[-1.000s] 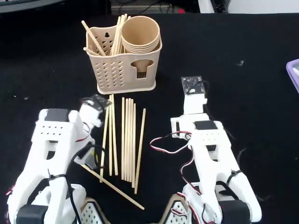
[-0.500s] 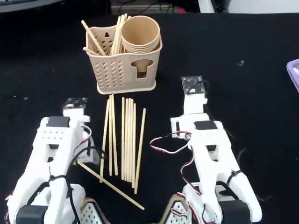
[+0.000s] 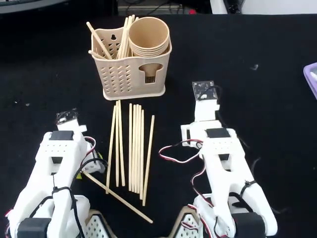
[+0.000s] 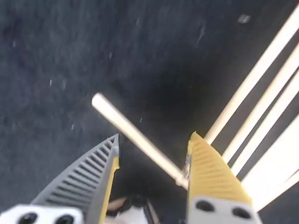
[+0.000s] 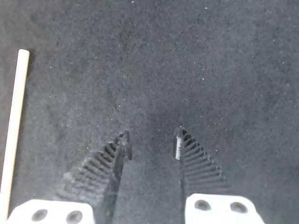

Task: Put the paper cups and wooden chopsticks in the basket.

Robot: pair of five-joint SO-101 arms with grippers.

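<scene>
Chopsticks (image 3: 132, 148) lie in a loose row on the desk (image 3: 257, 99) just in front of the basket (image 3: 130, 74), which already holds the stacked cups (image 3: 148, 37) and a few more. One stray stick (image 3: 119, 198) lies slantwise across the row's near end. The left arm (image 3: 57, 163) has come down and turned its wrist beside the row's near end. The left claw (image 4: 154, 136) now stands open astride what seems to be that stray's end, gripping nothing; closing on it looks like the next move. The right claw (image 5: 152, 133) hangs parted and empty over bare desk, unmoved.
</scene>
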